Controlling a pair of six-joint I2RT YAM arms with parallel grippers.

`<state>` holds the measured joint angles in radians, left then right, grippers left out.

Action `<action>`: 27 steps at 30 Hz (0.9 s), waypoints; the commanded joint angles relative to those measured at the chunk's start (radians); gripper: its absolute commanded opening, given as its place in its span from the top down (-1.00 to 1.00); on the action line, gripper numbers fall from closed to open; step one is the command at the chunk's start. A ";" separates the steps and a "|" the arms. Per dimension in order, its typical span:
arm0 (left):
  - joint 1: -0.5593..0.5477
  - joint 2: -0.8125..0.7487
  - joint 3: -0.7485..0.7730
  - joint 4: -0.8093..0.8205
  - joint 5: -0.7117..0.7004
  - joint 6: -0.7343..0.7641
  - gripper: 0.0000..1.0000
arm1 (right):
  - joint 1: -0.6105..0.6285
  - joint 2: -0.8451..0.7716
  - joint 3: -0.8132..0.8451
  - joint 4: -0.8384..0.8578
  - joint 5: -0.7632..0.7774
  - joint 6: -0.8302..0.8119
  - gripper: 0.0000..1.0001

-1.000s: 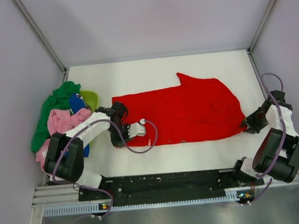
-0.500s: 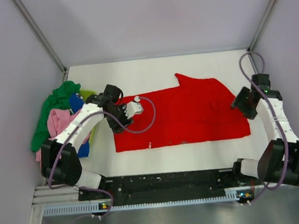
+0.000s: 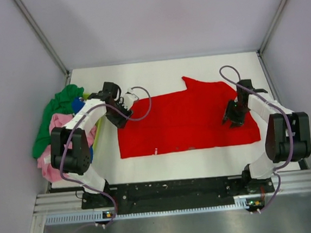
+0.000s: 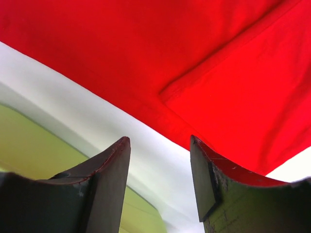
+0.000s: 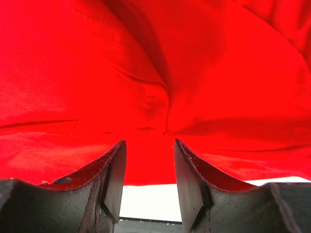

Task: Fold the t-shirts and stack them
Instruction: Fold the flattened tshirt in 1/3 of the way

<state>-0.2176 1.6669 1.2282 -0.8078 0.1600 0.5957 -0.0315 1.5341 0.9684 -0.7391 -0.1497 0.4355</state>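
Red t-shirt (image 3: 188, 119) flat on worktop (image 3: 141, 77), with bare strips along its far and near edges. Left claw (image 4: 159, 145) parted, empty, at the shirt's left edge beside lime basket (image 4: 29, 141). Right claw (image 5: 149, 145) parted, empty, over the shirt's right end. Green tee (image 3: 57, 111) and pink tee (image 3: 64, 127) heaped at worktop's left edge.

A white worktop (image 3: 157, 75) fills the middle of the top view; pale lilac panels (image 3: 158, 18) wall it in behind and at both sides, with slanting aluminium posts (image 3: 39, 34) at the back corners; a black mounting plate (image 3: 173, 190) runs along the near edge on an aluminium rail (image 3: 43, 203); a lime-green basket (image 4: 34, 145) sits at the worktop's left side, its wall filling the lower-left corner of the left wrist view.
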 commanded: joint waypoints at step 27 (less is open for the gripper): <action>0.017 -0.003 -0.003 0.076 -0.022 -0.002 -0.13 | 0.120 0.116 0.193 -0.042 -0.034 -0.023 1.00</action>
<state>-0.2096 1.6596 1.1828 -0.7410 0.1440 0.5793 0.0204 1.6520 1.0439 -0.7647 -0.1635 0.4194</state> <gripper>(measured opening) 0.567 0.011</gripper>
